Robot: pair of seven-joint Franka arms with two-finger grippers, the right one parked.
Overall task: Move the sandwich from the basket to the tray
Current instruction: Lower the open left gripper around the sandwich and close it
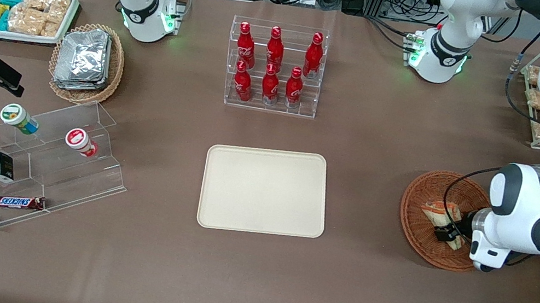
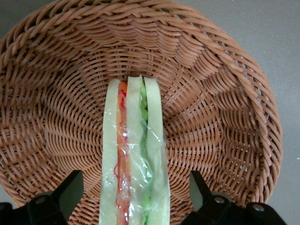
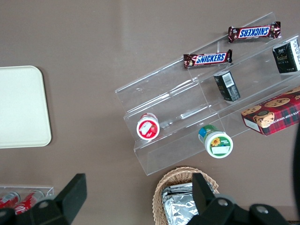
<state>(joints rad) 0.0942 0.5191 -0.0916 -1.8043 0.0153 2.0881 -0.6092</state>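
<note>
- sandwich (image 2: pixel 133 159) sits in the basket (image 1: pixel 416 221), over at the working arm's end
- gripper (image 2: pixel 136 199) straddles it, fingers (image 2: pixel 70 190) spread apart
- tray (image 1: pixel 264 190) mid-table, bottle rack (image 1: pixel 275 66) farther from the camera

Basket (image 2: pixel 220 117): woven wicker, reddish-brown, ribbed and rough. Sandwich (image 2: pixel 133 159): soft matt white bread under clear, crinkled, glossy film. Tray (image 1: pixel 265 190): smooth matt cream plastic. Gripper (image 2: pixel 136 199) above the basket, fingers (image 2: pixel 70 190) matt black, astride the sandwich, apart. Tabletop (image 1: pixel 372 136): matt brown
</note>
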